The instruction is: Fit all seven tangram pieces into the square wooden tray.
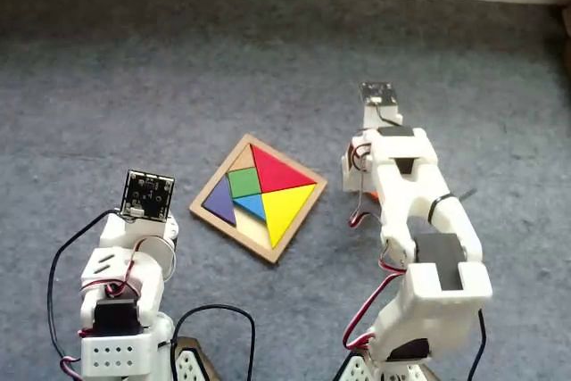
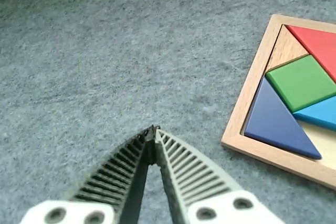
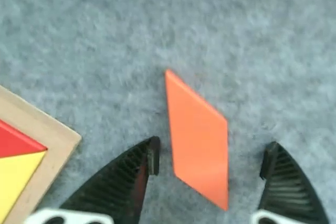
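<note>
1. Left jaws are closed tip to tip with nothing between them, at the bottom centre of the left wrist view, over bare grey bench (image 2: 105, 51).
2. Right jaws stand wide open and hold nothing. Your right wrist view has one fingertip (image 3: 152, 156) at the lower left and the other at the lower right, with the orange piece (image 3: 198, 139) between them.
3. That orange piece is a parallelogram lying flat on the bench, just beside the tray (image 3: 52, 136) and outside it.
4. From the high view, the tray (image 1: 230, 233) sits at the centre of the frame, turned corner-up like a diamond. Your left arm (image 1: 120, 283) is at the lower left, and your right arm (image 1: 415, 202) is just right of the tray.
5. Five pieces lie in the tray:
   - the red triangle (image 1: 277, 169) at the top
   - the yellow triangle (image 1: 285, 207) at the right
   - the green square (image 1: 244, 182) in the middle
   - the blue triangle (image 1: 252, 207) under the square
   - the purple triangle (image 1: 219, 201) at the left
6. Bare wood shows in the upper-left corner slot and along the lower edge.
</note>
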You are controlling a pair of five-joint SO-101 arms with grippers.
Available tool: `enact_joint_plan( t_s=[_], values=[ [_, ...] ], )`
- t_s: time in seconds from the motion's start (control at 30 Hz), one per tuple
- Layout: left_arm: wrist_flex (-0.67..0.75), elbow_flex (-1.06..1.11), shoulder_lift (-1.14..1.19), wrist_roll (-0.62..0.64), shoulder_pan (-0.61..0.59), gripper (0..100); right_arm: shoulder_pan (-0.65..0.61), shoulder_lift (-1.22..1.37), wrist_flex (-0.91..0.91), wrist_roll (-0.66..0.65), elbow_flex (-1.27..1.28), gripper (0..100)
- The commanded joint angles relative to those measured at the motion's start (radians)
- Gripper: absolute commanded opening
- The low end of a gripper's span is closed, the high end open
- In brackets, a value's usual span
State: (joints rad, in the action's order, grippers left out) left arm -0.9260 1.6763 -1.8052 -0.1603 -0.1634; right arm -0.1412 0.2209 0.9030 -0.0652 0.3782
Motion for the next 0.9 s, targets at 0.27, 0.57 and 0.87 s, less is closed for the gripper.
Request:
enact_joint_plan(
  t_s=[0.27, 0.57, 0.87],
  values=[
    [-0.008, 0.019, -0.004, -0.011, -0.010, 1, 0.007, -0.001, -0.015, 0.000, -0.051, 8.4],
    [-0.008, 0.019, -0.004, -0.011, -0.010, 1, 0.007, -0.105, -0.008, 0.000, -0.047, 2.1],
    [-0.008, 0.019, -0.004, -0.011, -0.010, 1, -0.035, -0.441, -0.008, 0.000, 0.151, 1.9]
  ],
)
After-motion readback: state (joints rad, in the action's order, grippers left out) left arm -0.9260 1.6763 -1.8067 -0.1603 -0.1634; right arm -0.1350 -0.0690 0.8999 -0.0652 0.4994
